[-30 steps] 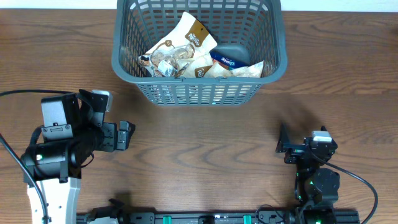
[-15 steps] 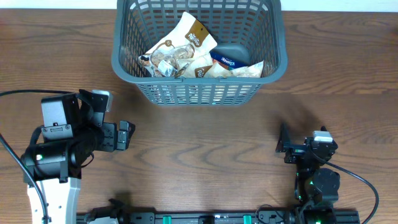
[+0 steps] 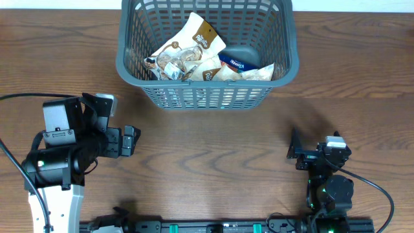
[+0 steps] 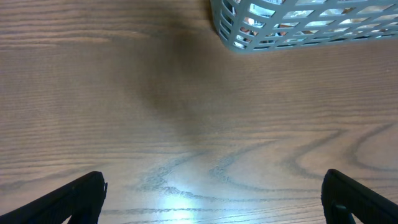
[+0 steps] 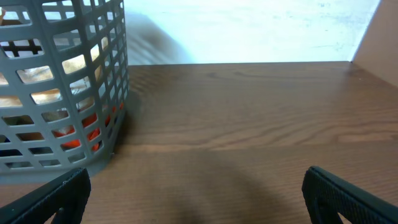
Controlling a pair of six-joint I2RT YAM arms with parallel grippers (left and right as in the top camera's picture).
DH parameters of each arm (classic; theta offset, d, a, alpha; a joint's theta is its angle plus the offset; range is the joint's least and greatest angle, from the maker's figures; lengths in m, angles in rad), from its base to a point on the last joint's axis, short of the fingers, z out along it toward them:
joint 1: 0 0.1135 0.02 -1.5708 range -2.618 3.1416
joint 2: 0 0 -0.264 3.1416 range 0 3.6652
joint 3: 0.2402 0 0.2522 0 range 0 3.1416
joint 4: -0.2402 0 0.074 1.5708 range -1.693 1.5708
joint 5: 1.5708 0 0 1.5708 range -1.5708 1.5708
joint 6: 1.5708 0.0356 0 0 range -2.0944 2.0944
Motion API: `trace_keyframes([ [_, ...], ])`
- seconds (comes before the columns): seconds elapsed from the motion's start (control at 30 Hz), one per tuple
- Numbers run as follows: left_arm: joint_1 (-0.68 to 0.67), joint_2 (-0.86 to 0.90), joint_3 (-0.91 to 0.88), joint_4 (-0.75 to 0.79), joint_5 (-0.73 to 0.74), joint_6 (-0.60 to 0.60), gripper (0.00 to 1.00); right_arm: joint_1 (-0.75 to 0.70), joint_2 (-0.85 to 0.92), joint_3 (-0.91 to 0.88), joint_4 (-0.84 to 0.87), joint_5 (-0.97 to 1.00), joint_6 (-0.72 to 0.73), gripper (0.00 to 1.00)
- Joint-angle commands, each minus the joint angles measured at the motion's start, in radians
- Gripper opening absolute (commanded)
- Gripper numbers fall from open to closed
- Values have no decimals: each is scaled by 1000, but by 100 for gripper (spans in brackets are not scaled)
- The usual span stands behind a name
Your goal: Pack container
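Observation:
The container point(image 3: 207, 97), a large grey lattice basket, stands at the table's far middle. Inside lie snack packets: a white and brown one point(image 3: 189, 46) and a blue one point(image 3: 237, 61). My left gripper point(image 3: 132, 140) is held up at the front left, open and empty, well short of the basket. In the left wrist view the left gripper point(image 4: 214, 193) frames bare wood, with the container's corner point(image 4: 249, 34) at the top. My right gripper point(image 3: 295, 153) sits at the front right, also open and empty. In the right wrist view the right gripper point(image 5: 196, 186) has the container's wall point(image 5: 62, 93) at its left.
The brown wooden table point(image 3: 213, 149) stretches between both arms and the basket. A pale wall point(image 5: 249, 31) lies beyond the table's far edge. A black cable point(image 3: 19, 97) loops at the left arm's base.

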State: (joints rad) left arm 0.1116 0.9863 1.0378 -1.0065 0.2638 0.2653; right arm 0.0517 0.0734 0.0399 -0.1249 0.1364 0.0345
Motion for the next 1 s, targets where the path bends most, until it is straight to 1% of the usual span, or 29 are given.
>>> trace_keyframes([
  [0.0, 6, 1, -2, 0, 5, 12, 99, -6, -10, -7, 3, 9, 13, 99],
  [0.03, 6, 0, -2, 3, -23, 38, 99, -6, -10, -7, 3, 9, 13, 99],
  [0.1, 2, -25, -6, 9, -45, 45, 99, -6, -10, -7, 2, 9, 13, 99],
  [0.17, -11, -88, -29, 67, -43, 53, 99, -6, -10, -7, 2, 9, 13, 99],
  [0.23, -34, -163, -81, 174, -43, 51, 99, -6, -10, -7, 3, 9, 13, 99],
  [0.3, -69, -258, -172, 320, -40, 51, 99, -6, -10, -7, 3, 9, 13, 99],
  [0.33, -86, -313, -233, 402, -40, 51, 99, -6, -10, -7, 2, 9, 13, 99],
  [0.5, -130, -549, -524, 693, -40, 51, 99, -6, -10, -7, 3, 9, 13, 99],
  [0.7, -150, -763, -805, 935, -40, 47, 98, -6, -10, -7, 3, 9, 13, 99],
  [0.8, -150, -830, -892, 1049, -60, 48, 99, -6, -10, -7, 3, 9, 13, 99],
  [0.87, -151, -871, -949, 1138, -101, 49, 99, -6, -10, -7, 2, 9, 13, 99],
  [0.97, -151, -899, -993, 1210, -163, 51, 98, -6, -10, -7, 3, 9, 13, 99],
])
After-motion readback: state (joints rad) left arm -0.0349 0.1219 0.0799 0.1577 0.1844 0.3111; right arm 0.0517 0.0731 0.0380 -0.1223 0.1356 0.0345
